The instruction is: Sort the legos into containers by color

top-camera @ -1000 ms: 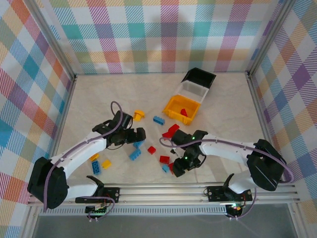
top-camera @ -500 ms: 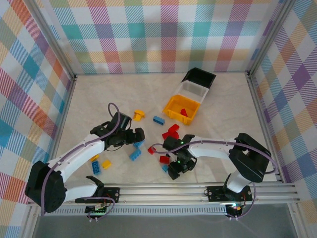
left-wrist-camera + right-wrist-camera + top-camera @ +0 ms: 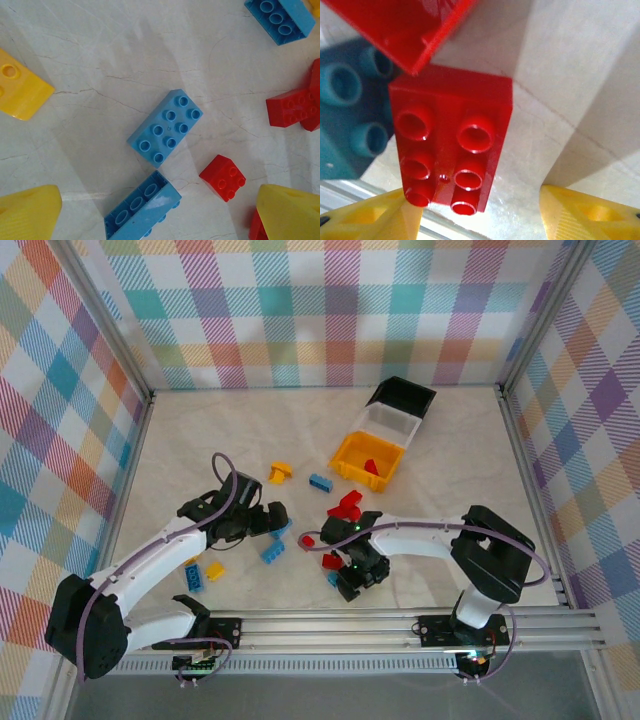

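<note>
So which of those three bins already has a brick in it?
The yellow-orange bin, at the row's near end: a red brick lies inside. The white bin and black bin show none.

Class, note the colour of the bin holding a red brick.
The bin is yellow-orange, clearest in the top external view.

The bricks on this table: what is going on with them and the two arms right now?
Two arms are sorting bricks by colour. The right gripper stands open over a red brick, not yet closed on it. The left gripper hangs wide open above a blue brick. One red piece lies in the yellow bin; many others lie loose on the table.
</note>
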### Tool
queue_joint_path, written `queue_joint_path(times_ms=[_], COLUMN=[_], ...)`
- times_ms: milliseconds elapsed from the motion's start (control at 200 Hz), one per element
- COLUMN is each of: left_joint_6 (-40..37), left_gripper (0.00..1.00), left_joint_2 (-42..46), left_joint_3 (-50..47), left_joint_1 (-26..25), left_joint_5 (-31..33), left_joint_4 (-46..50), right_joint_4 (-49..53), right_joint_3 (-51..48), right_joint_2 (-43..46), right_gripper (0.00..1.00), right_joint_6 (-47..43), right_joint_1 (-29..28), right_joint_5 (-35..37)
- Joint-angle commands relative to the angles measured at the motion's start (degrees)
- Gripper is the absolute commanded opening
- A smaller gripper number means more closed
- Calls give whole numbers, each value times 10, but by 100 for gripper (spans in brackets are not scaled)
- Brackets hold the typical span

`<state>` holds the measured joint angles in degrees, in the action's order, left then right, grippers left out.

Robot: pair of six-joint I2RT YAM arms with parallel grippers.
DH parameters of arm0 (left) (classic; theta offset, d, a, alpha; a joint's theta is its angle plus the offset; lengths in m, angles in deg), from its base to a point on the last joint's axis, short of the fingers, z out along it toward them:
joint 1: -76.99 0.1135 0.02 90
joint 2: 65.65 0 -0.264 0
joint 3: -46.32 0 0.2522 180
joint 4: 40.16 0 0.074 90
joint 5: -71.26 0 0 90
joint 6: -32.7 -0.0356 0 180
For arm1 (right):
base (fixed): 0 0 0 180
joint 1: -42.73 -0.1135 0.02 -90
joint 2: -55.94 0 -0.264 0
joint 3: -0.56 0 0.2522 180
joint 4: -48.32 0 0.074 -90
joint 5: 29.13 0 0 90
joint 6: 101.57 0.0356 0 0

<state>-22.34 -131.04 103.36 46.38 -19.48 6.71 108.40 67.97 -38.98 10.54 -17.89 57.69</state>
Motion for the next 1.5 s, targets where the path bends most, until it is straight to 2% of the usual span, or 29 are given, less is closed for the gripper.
queue_joint_path(times_ms=[0, 180, 420, 615, 835, 1105, 1250, 1310, 1400, 1495], left_joint_6=[9, 17, 26, 29, 29, 9, 6, 9, 11, 12], left_gripper=[100, 100, 100, 100, 100, 100, 100, 100, 100, 100], left_joint_2=[15, 29, 43, 54, 55, 27, 20, 17, 12, 5], left_joint_3=[-7, -21, -36, -44, -45, -33, -41, -47, -52, -51], left_joint_1=[-1, -1, -1, -1, 0, -1, 0, 1, 1, 1], left_joint_5=[10, 13, 13, 15, 15, 10, 6, 4, 1, -2], left_joint_4=[18, 19, 22, 28, 25, 19, 6, -3, -15, -22], right_joint_4=[-49, -50, -64, -72, -70, -50, -28, -16, -1, 8], right_joint_3=[20, 20, 19, 26, 49, 86, 84, 78, 68, 61], right_joint_2=[2, 16, -4, -24, -57, -85, -78, -70, -59, -55], right_gripper=[63, 61, 61, 69, 72, 67, 58, 59, 64, 65], right_joint_6=[8, 25, 32, 19, 6, 20, 28, 35, 47, 58], right_joint_1=[-8, -19, -20, -20, -17, -4, -4, -3, -1, 0], right_joint_5=[58, 94, 99, 111, 123, 116, 120, 126, 129, 121])
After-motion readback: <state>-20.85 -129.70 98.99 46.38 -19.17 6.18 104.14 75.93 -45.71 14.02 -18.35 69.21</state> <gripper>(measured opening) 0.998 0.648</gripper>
